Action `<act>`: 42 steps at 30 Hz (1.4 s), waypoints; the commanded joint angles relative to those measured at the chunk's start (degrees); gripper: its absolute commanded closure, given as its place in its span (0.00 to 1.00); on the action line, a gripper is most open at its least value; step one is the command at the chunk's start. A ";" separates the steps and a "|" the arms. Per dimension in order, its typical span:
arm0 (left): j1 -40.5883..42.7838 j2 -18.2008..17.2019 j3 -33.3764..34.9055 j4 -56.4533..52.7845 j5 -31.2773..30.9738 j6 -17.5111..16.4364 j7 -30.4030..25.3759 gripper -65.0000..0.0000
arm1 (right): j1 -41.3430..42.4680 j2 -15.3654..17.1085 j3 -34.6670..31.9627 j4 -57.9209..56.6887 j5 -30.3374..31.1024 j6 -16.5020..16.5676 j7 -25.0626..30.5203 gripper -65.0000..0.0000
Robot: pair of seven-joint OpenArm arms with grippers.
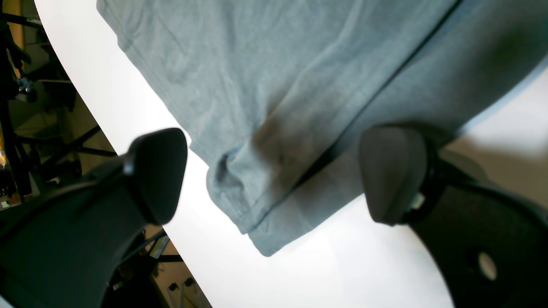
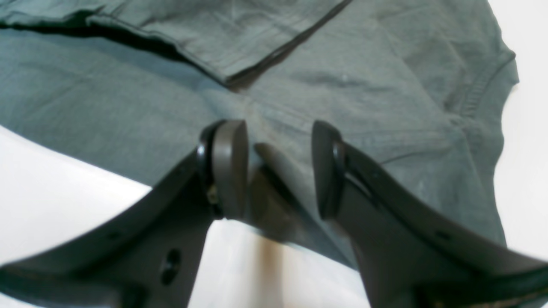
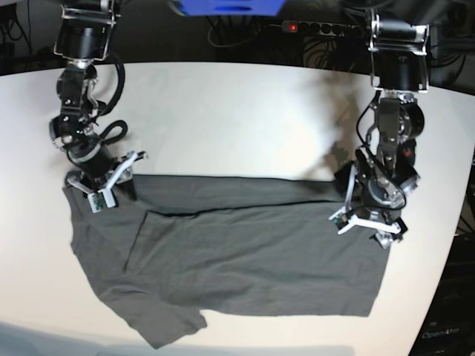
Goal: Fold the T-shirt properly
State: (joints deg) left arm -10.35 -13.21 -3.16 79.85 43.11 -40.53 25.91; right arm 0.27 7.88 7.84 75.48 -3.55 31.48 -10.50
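The T-shirt (image 3: 237,259) lies flat on the white table (image 3: 223,111), toward its front edge, a soft dark grey knit with shallow wrinkles. Its far long side is folded over in a straight band, leaving a crisp dark crease. One short sleeve juts toward the front edge; the ribbed neck shows in the right wrist view. The left gripper (image 1: 274,175) hangs over a hemmed, doubled corner of the cloth with its rounded black pads spread wide, gripping nothing. The right gripper (image 2: 278,169) sits at the folded edge near the neck, its flat pads partly parted over the cloth; they pinch no fabric.
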 commanded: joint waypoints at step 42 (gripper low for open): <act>-4.29 -0.02 -0.49 -6.84 0.10 0.53 -4.86 0.05 | -0.32 0.60 0.21 1.13 0.69 -0.23 1.58 0.65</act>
State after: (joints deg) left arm -13.34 -13.02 -3.49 72.44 43.27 -40.47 21.52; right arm -0.97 7.90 7.88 75.48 -3.55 31.48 -10.48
